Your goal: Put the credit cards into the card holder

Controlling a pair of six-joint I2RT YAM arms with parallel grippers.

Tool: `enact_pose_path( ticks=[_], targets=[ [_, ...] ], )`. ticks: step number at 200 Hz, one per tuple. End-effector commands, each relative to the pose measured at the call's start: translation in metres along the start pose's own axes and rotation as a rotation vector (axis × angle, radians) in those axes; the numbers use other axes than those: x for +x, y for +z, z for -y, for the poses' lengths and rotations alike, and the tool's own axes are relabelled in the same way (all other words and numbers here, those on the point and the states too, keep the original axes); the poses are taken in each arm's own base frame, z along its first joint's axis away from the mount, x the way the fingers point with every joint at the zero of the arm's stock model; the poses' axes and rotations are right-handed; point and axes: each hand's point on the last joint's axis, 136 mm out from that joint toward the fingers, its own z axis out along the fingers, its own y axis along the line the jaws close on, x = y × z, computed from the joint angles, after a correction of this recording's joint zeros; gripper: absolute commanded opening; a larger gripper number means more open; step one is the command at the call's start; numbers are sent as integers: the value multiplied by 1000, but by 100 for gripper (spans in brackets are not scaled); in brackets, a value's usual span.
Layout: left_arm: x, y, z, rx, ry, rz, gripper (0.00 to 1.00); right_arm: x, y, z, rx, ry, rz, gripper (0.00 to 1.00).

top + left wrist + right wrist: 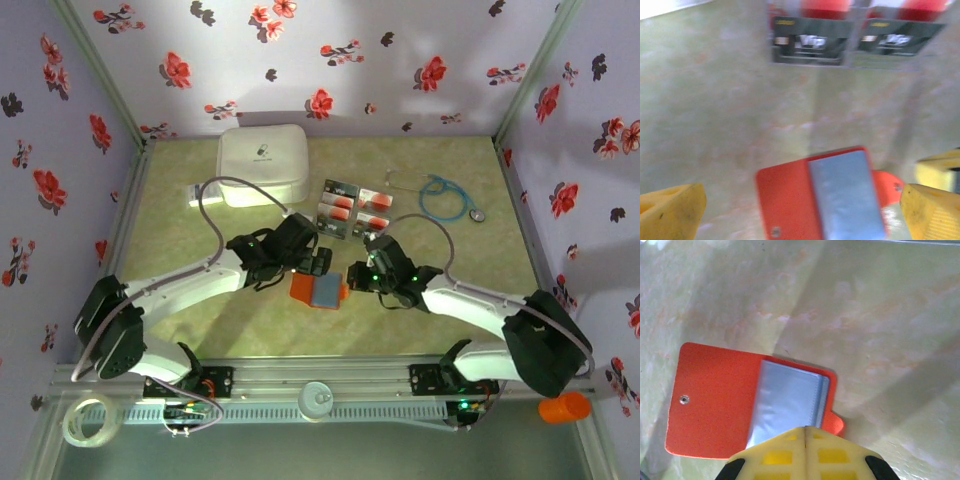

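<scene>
Prepping the open card holder (320,290), credit cards (350,207) lying toward the desk's far edge.
So the left tool (312,260) gapes empty, the right tool (806,432) is closed at the holder's edge; next up, probably reach down to the holder with the left.

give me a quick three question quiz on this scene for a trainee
1. True or false: the card holder lies open on the table.
2. Which end effector is shut? A) left B) right C) both
3. In the top view, what big thing lies to the left of the cards, nearer the back wall?
Key: 1 true. 2 B: the right end effector is shut, the left end effector is open. 3 the white case.
</scene>
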Motion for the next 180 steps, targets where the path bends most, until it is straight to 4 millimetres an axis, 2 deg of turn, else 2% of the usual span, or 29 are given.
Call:
enact_pose_path(
  ticks=[1, 26, 48, 64, 109, 158, 180],
  targets=[
    [-5, -6, 42, 203, -86, -9, 100, 3, -7, 18, 60, 33, 35, 7],
    [1, 3, 59, 305, -146, -21, 100, 6, -12, 26, 74, 47, 45, 7],
    [11, 13, 64, 343, -175, -38, 100, 9, -14, 28, 74, 50, 40, 7],
    [23, 21, 58, 326, -159, -54, 100, 12, -13, 27, 65, 43, 22, 13],
    [56, 37, 24, 233, -163, -78, 100, 16, -10, 21, 37, 41, 7, 29],
    [65, 40, 9, 185, -152, -63, 100, 19, 5, 9, 30, 17, -22, 39],
    [67, 41, 5, 174, -148, -59, 100, 19, 12, 8, 43, 10, -26, 40]
  ],
)
